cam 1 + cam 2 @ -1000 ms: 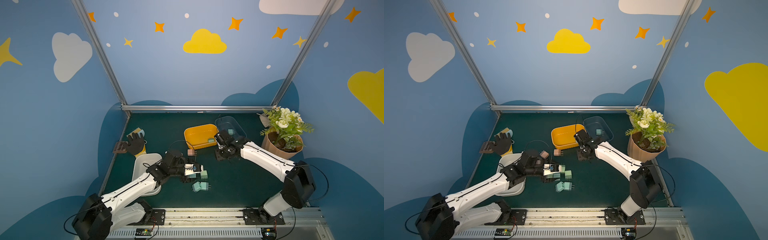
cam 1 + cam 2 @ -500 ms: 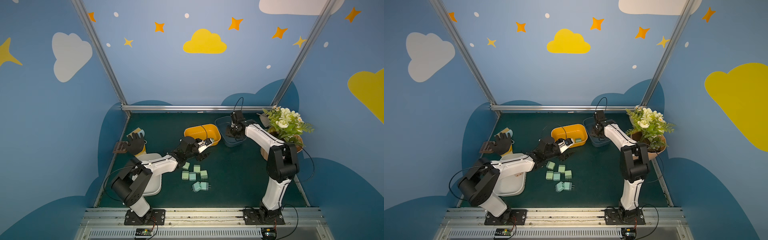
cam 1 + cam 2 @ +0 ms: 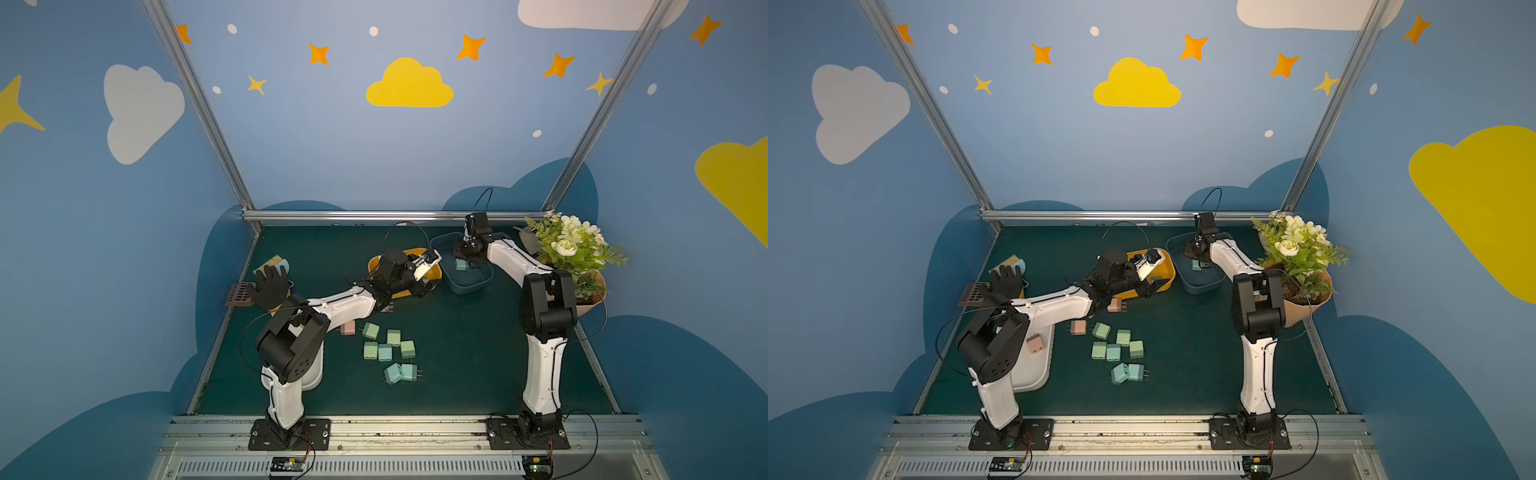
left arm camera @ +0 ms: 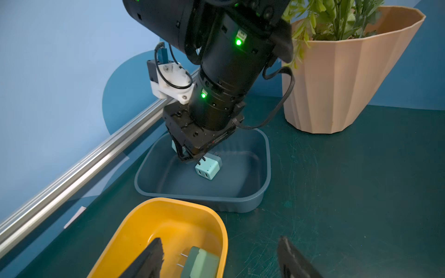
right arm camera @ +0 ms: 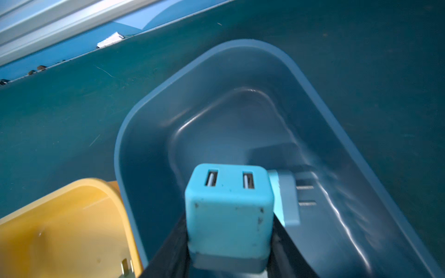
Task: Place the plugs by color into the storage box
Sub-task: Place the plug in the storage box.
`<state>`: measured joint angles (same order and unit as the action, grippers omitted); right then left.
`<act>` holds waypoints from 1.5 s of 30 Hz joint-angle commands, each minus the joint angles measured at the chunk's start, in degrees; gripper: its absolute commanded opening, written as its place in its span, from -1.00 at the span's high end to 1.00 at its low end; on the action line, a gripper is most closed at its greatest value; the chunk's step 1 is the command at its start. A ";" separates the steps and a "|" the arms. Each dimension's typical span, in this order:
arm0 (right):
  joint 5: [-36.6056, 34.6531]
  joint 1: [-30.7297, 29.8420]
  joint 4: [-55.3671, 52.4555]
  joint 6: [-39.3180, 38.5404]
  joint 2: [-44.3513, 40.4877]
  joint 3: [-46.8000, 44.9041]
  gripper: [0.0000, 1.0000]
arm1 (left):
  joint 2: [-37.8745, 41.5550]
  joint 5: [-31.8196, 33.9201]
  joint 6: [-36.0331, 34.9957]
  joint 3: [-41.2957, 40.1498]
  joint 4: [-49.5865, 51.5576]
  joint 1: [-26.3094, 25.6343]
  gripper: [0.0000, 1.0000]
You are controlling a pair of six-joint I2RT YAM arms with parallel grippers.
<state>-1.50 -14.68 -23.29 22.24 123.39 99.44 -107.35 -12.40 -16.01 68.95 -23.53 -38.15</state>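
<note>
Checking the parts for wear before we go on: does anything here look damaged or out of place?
The teal-blue plug in the right gripper carries small dark scuff marks near its corners. Otherwise nothing stands out: it is held over the blue bin, beside another blue plug that matches the bin's color.

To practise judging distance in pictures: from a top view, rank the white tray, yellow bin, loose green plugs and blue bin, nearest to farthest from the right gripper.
1. blue bin, back right: the right gripper, gripping a teal plug, is inside it.
2. yellow bin, back centre, beside the blue one.
3. loose green plugs, mid-mat.
4. white tray, front left.
</note>
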 commanded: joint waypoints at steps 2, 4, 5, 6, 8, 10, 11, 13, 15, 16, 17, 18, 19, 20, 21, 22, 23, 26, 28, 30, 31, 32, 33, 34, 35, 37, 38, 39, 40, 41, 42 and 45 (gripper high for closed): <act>1.14 0.58 3.73 -2.02 2.96 2.13 0.22 | -0.76 -3.01 2.14 0.60 0.87 0.01 -0.50; 1.49 0.61 4.61 -2.86 3.80 2.73 0.21 | -0.63 -2.85 2.04 0.16 0.55 0.17 -0.51; 1.71 0.68 4.74 -3.21 4.32 3.30 0.19 | -0.50 -2.63 1.97 -0.04 0.59 0.22 -0.50; 1.88 0.70 4.75 -3.53 4.83 3.82 0.17 | -0.36 -2.73 1.95 -0.35 0.53 0.18 -0.50; 2.54 0.65 4.79 -3.94 5.62 4.74 0.11 | 0.02 -2.68 1.96 -1.09 0.55 0.20 -0.50; 2.89 0.66 4.72 -4.07 5.90 5.14 0.05 | 0.37 -2.63 1.77 -1.88 0.42 0.17 -0.51; 3.03 0.63 4.75 -4.05 5.97 5.15 0.03 | 0.62 -2.49 1.73 -2.30 0.33 0.25 -0.51; 3.08 0.57 4.72 -3.97 5.77 5.07 -0.01 | 0.98 -2.19 1.82 -2.91 0.24 0.12 -0.51; 3.49 0.50 4.50 -3.77 5.43 4.99 -0.03 | 1.49 -2.14 1.95 -3.40 0.17 0.11 -0.51; 3.67 0.51 4.34 -3.52 5.08 4.91 -0.04 | 1.70 -2.19 2.03 -3.60 0.20 0.11 -0.52; 3.86 0.35 4.31 -3.08 4.57 4.56 -0.05 | 2.11 -2.27 2.15 -3.73 0.17 0.18 -0.51; 4.12 0.18 4.64 -2.90 3.96 4.01 -0.06 | 2.42 -2.25 2.17 -3.78 0.30 0.16 -0.52; 4.31 -0.06 5.18 -2.98 3.21 3.23 -0.07 | 2.73 -2.23 2.23 -4.06 0.33 0.10 -0.52; 3.95 -0.46 5.69 -3.36 2.37 2.48 -0.08 | 3.22 -2.23 2.30 -4.26 0.32 0.10 -0.52; 3.43 -0.94 5.87 -3.87 1.63 1.88 -0.08 | 3.51 -2.17 2.39 -4.47 0.40 0.13 -0.52; 2.58 -1.35 5.89 -4.41 0.75 1.30 -0.08 | 4.01 -2.22 2.43 -4.70 0.53 0.10 -0.52; 1.78 -1.71 5.89 -4.93 -0.10 0.76 -0.08 | 4.36 -2.20 2.47 -4.94 0.72 0.15 -0.52; 0.38 -2.42 6.71 -5.40 -2.85 -1.56 -0.08 | 5.45 -1.60 2.56 -5.10 2.25 0.03 -0.52; 0.00 -2.73 7.67 -5.61 -4.70 -3.26 -0.08 | 6.15 -1.35 2.65 -5.05 3.60 0.14 -0.52; -0.27 -3.09 8.08 -5.68 -6.39 -4.51 -0.08 | 7.05 0.61 2.90 -4.62 5.26 0.11 -0.53; -0.26 -3.31 8.23 -5.70 -7.19 -4.97 -0.08 | 7.60 0.86 3.02 -4.44 6.06 0.05 -0.53; -0.33 -3.55 8.25 -5.80 -7.95 -5.51 -0.08 | 8.05 0.92 3.13 -4.35 6.79 0.15 -0.53; -0.35 -3.80 8.37 -5.82 -8.52 -6.01 -0.08 | 8.48 0.98 3.33 -4.26 7.30 0.18 -0.53; -0.28 -4.08 8.56 -5.82 -9.15 -6.55 -0.08 | 8.90 1.24 3.65 -4.11 7.94 0.18 -0.53; -0.27 -4.36 8.81 -5.90 -9.84 -7.13 -0.08 | 9.24 1.42 4.03 -4.03 8.55 0.17 -0.53; -0.29 -5.07 9.55 -5.76 -11.00 -8.61 -0.08 | 9.83 1.84 4.71 -3.90 9.80 0.19 -0.53; -0.26 -5.39 10.08 -5.72 -11.88 -9.55 -0.08 | 10.22 2.01 5.08 -3.94 10.49 0.16 -0.53; -0.13 -5.73 10.61 -5.72 -12.69 -10.35 -0.08 | 10.52 2.19 5.43 -3.98 10.95 0.15 -0.53; 0.21 -6.12 11.12 -5.66 -13.50 -11.16 -0.08 | 11.03 2.57 5.95 -4.08 11.82 0.10 -0.53; 0.42 -6.43 11.34 -5.71 -14.23 -11.76 -0.08 | 11.48 2.93 6.25 -4.08 12.93 0.09 -0.53; 0.66 -6.77 11.10 -5.62 -14.84 -12.12 -0.08 | 12.07 3.21 6.34 -4.03 14.29 0.22 -0.53; 1.32 -7.76 9.75 -5.93 -17.06 -13.14 -0.09 | 14.19 5.15 6.98 -4.73 17.01 0.09 -0.53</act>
<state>-0.82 -21.47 -13.76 16.73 109.75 86.98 -95.94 -9.17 -10.50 64.27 -10.74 -38.15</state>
